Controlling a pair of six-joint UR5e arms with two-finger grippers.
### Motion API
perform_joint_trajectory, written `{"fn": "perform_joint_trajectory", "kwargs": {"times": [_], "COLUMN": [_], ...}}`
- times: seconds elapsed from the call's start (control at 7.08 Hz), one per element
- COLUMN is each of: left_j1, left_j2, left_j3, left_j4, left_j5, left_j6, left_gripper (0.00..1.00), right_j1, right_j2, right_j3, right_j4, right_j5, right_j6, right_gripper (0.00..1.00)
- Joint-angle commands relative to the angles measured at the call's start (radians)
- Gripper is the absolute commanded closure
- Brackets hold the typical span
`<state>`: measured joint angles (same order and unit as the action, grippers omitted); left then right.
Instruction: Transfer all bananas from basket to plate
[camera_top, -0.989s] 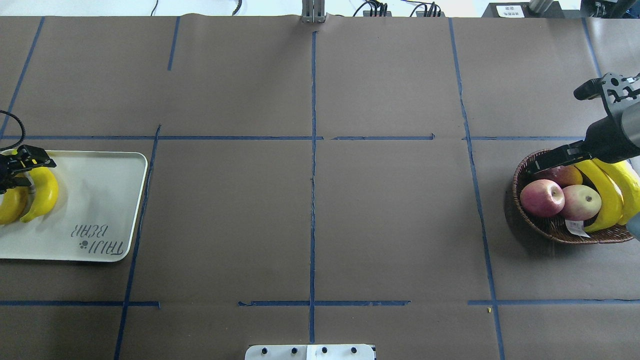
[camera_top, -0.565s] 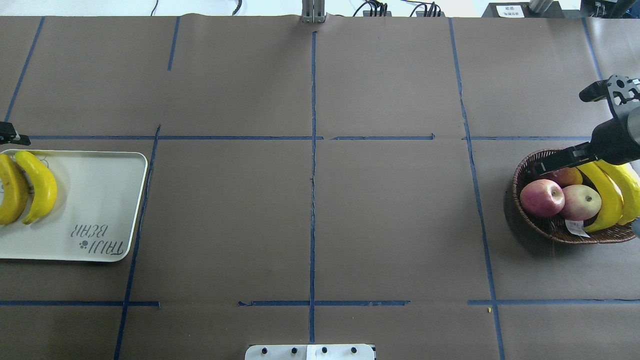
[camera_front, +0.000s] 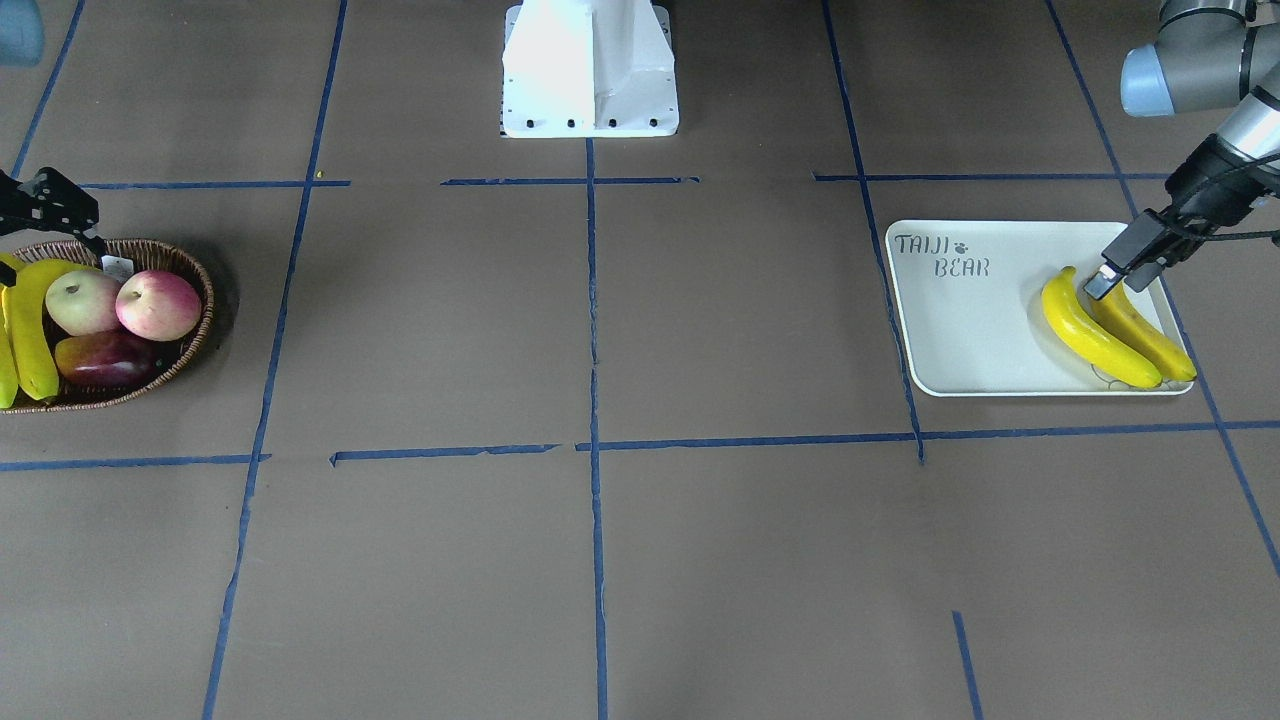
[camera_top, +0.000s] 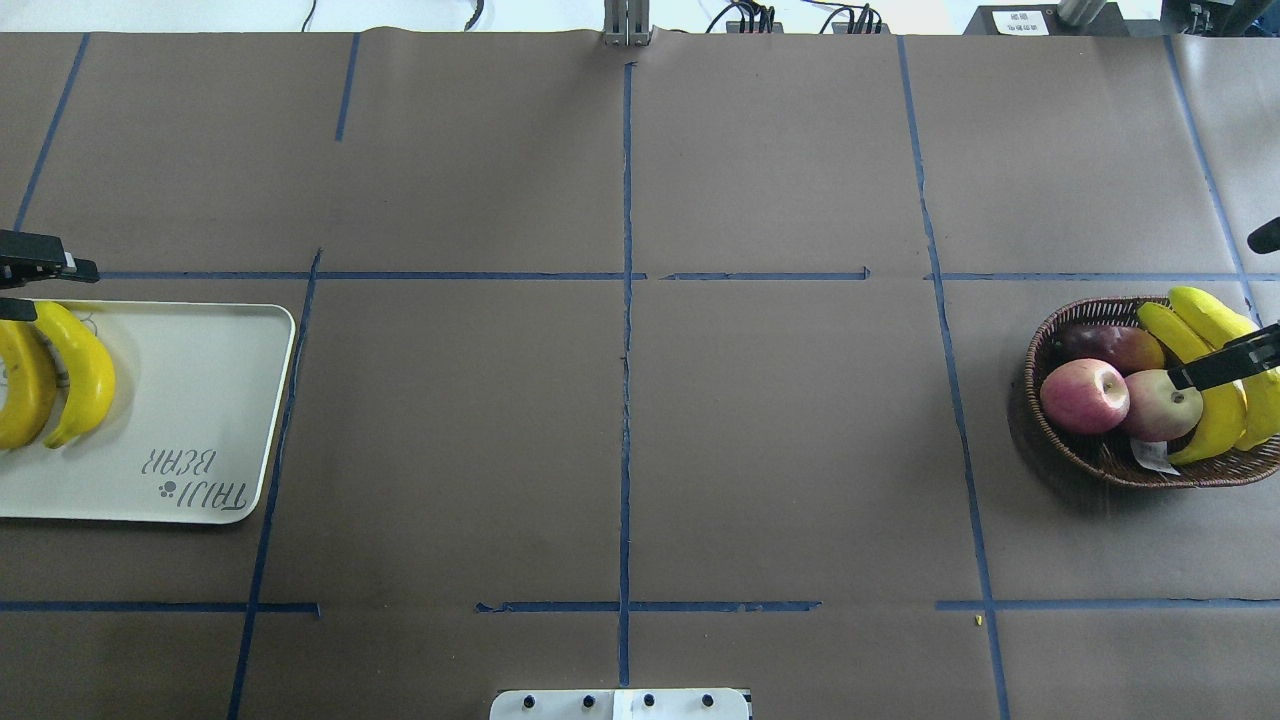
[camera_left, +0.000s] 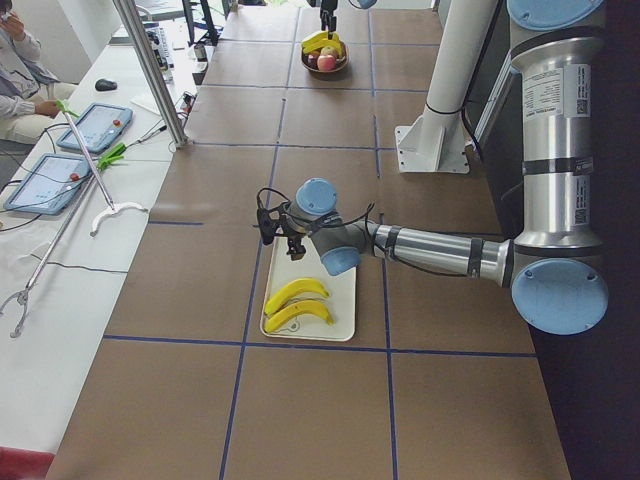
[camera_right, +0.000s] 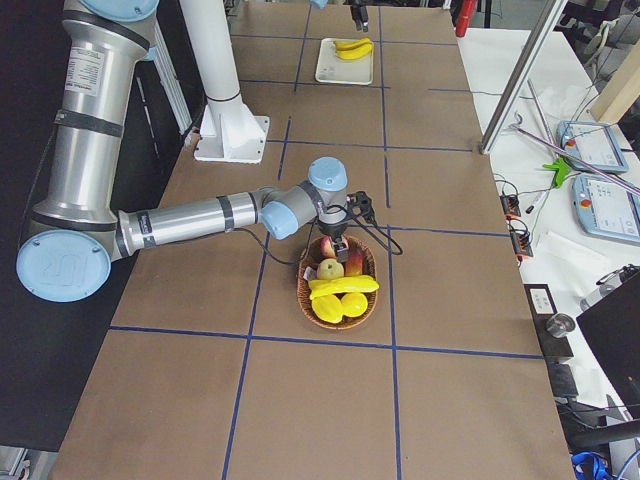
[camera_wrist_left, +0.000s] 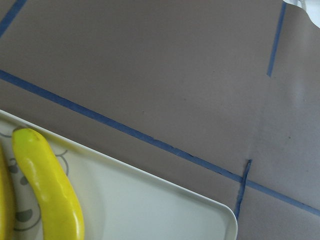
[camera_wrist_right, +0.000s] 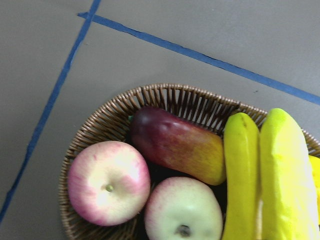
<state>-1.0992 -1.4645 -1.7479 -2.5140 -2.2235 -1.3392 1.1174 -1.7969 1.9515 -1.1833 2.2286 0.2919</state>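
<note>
Two smooth yellow bananas (camera_top: 85, 370) (camera_top: 22, 385) lie side by side on the off-white "TAIJI BEAR" plate (camera_top: 200, 400); they also show in the front view (camera_front: 1095, 330). My left gripper (camera_top: 45, 288) is open and empty just above their far tips, also seen in the front view (camera_front: 1105, 280). The brown wicker basket (camera_top: 1040, 345) at the right holds two bananas side by side. My right gripper (camera_top: 1215, 365) hovers open and empty over those bananas.
The basket also holds two red-green apples (camera_top: 1085, 395) (camera_top: 1160, 405) and a dark red mango (camera_top: 1115, 345). Blue tape lines (camera_top: 627, 400) cross the brown table. The robot's white base (camera_front: 590, 70) stands at the near middle edge.
My left gripper has lifted off the banana on the plate and drawn back to the plate's far edge. My right arm has moved to the right, uncovering the far part of the basket.
</note>
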Motion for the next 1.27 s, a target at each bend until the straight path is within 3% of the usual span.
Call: {"fn": "perform_joint_trajectory", "kwargs": {"times": [0.0, 0.28, 0.57, 0.99, 1.13], "left_j1": [0.016, 0.022, 0.024, 0.024, 0.024], "left_j2": [-0.002, -0.004, -0.004, -0.005, -0.005], "left_j3": [-0.010, -0.010, -0.015, -0.015, -0.015], "left_j4": [0.000, 0.000, 0.000, 0.000, 0.000], "left_j5": [0.001, -0.001, -0.001, -0.001, -0.001], "left_j6": [0.000, 0.000, 0.000, 0.000, 0.000], "left_gripper": [0.00, 0.00, 0.00, 0.00, 0.00], "right_j1": [0.082, 0.079, 0.053, 0.007, -0.010], "right_j2": [-0.030, -0.035, -0.029, -0.029, -0.029], "right_j3": [-0.043, -0.103, -0.111, -0.115, -0.130], "right_j4": [-0.009, 0.005, 0.028, 0.033, 0.034], "right_j5": [-0.009, -0.094, -0.096, -0.098, -0.109], "right_j6": [-0.242, -0.235, -0.120, -0.091, -0.091], "right_gripper": [0.00, 0.01, 0.01, 0.01, 0.08]}}
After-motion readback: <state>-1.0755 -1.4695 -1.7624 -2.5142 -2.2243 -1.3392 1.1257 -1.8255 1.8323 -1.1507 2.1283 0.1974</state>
